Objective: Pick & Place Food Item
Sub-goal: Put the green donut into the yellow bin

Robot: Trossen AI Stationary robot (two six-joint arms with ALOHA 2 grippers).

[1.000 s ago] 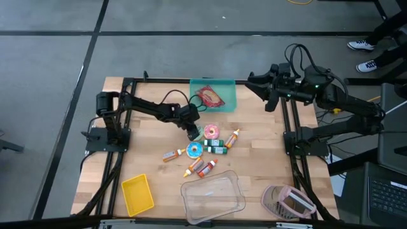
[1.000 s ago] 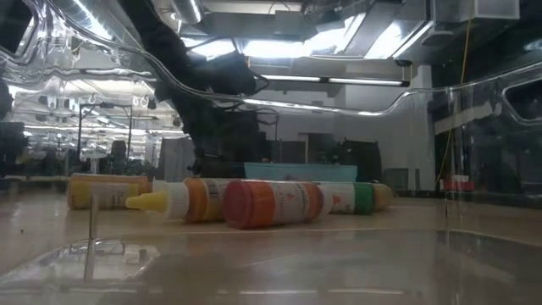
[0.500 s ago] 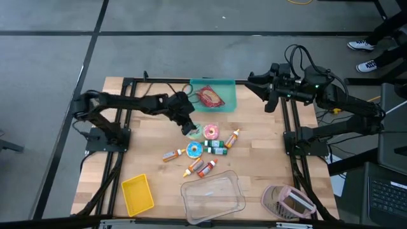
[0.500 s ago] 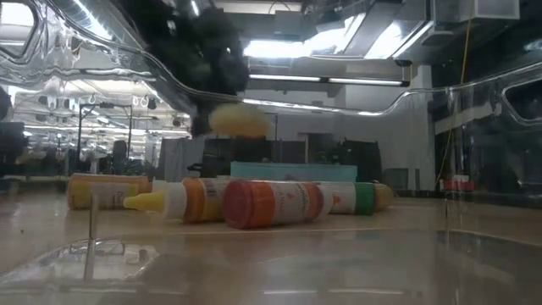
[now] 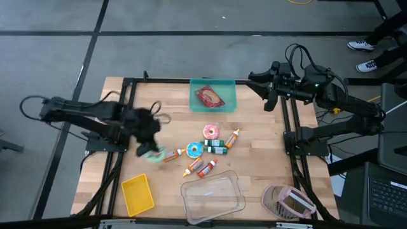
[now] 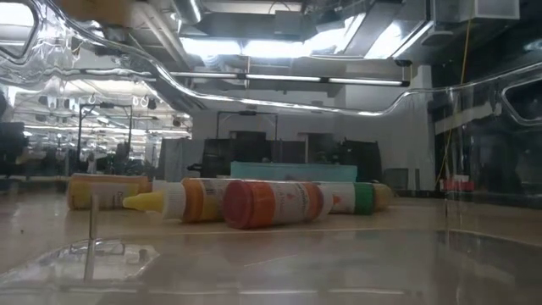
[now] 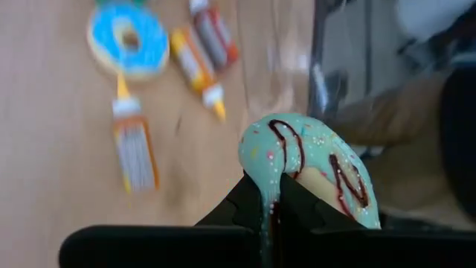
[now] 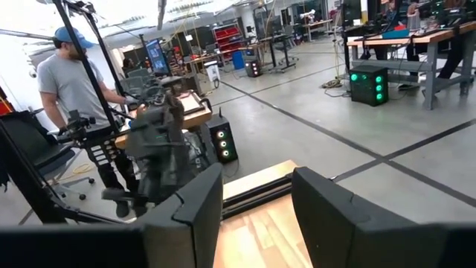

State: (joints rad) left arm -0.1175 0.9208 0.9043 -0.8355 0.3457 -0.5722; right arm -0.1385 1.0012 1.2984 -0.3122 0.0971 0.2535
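A mint-green donut (image 5: 155, 154) with dark drizzle hangs over the table's left side, and my left gripper (image 5: 150, 150) is shut on it. In the left wrist view the donut (image 7: 312, 167) stands up beyond my fingertips (image 7: 265, 199). A pink donut (image 5: 211, 131) and a blue donut (image 5: 194, 149) lie flat on the wood among several small bottles (image 5: 202, 166). My right gripper (image 5: 268, 95) waits raised at the far right, open (image 8: 256, 177) with nothing between its fingers. My left gripper pinches the mint donut's rim (image 7: 262, 186) between its two fingers, which stand almost closed together. The fingers slant down at it. The donut is lifted clear of the table and sits tilted, most of the ring beyond the fingertips.
A teal bin (image 5: 229, 89) at the far edge holds a red packet (image 5: 209, 97). A yellow tray (image 5: 137, 194), a clear container (image 5: 212, 197) and a pink object (image 5: 289, 202) stand along the near edge. A person (image 8: 78, 82) stands beyond the table.
My left gripper has shut on the mint donut beside the pink one, lifted it clear of the table and carried it quickly toward the table's left edge and slightly nearer. The other donuts and the bottles have stayed where they were.
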